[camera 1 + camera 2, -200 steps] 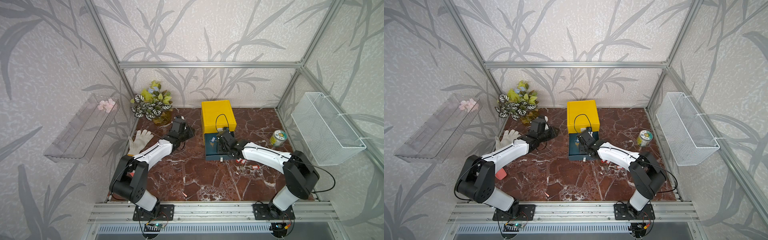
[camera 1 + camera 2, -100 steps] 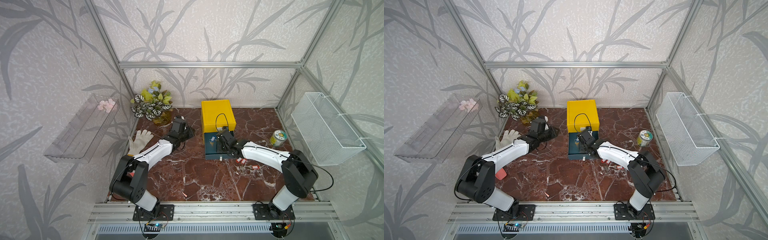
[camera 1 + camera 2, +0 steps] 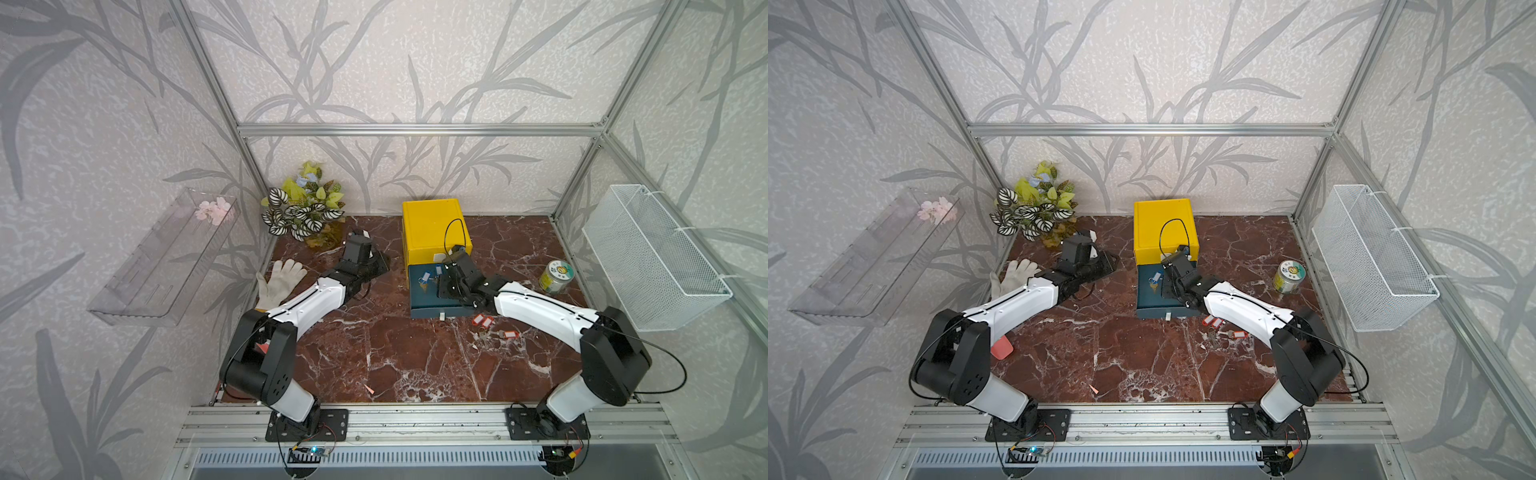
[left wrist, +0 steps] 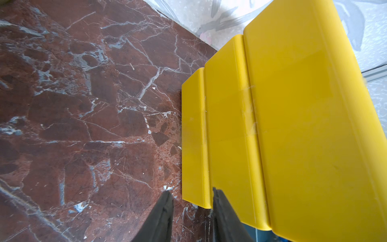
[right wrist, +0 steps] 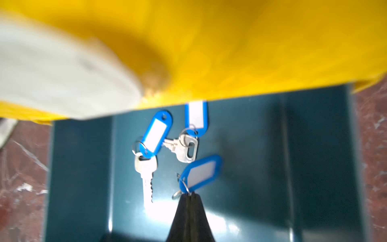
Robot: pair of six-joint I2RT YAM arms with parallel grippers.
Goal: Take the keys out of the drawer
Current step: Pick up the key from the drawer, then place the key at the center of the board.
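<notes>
Checking the teal drawer [image 3: 422,301], slid out from the yellow box [image 3: 434,224]. The box front overhangs the drawer's rear, so I only see the outer part of the floor. Left gripper [image 4: 191,191] sits near the box's side wall, jaws partly apart, gripping nothing. Jar [image 3: 557,276] is off the box's other side. Glove [image 3: 280,278] and plant [image 3: 305,208] lie beyond the left arm.

Red-tag keys [image 3: 484,322] lie on the marble [image 3: 374,357] just past the drawer front. Right gripper [image 5: 191,196] is clamped on the ring end of the held blue tag [image 5: 200,174], which slants from the tips toward the box. Loose key [image 5: 146,178] is on the drawer floor, blade running straight away from the box. Second blue tag [image 5: 196,117] points into the box, its far end hidden under it.
</notes>
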